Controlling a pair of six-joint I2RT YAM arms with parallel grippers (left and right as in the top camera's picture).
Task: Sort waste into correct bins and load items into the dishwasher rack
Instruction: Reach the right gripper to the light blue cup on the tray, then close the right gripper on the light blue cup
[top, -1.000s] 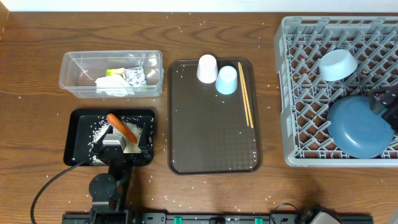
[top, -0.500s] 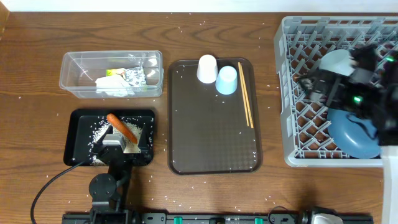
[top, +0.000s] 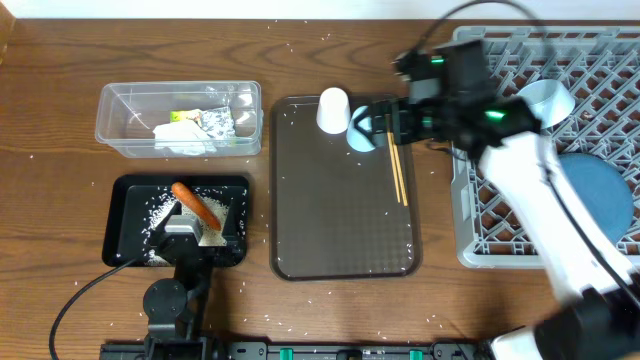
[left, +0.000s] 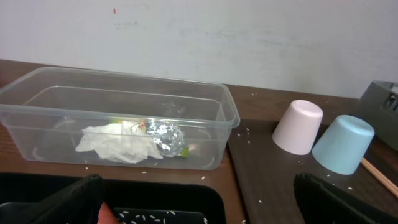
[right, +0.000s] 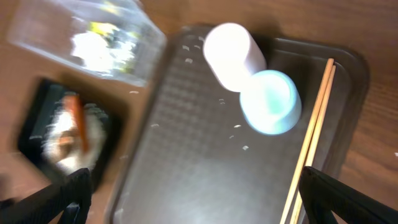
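Note:
My right gripper (top: 378, 125) hangs open above the brown tray (top: 340, 215), close to the light-blue cup (top: 360, 133) and the white cup (top: 333, 110), which touch each other. Its jaws hold nothing (right: 202, 205). The wooden chopsticks (top: 397, 170) lie along the tray's right side. In the grey rack (top: 478, 215) rest the dark-blue plate (top: 600, 205) and the pale bowl (top: 550, 98). My left gripper (top: 195, 228) stands open over the black tray (top: 130, 215), by the carrot (top: 195, 205) and rice. The clear tub (left: 124, 118) holds tissue (left: 118, 143) and foil (left: 165, 137).
Rice grains are scattered over the wooden table. The right arm's white link (top: 540, 200) reaches across the rack's left part. A black cable (top: 75, 300) curls at the front left. The tub, the black tray and the brown tray sit close together.
The right arm has let go of the plate in the rack and swung left to the cups on the brown tray, jaws wide. The left arm has not moved.

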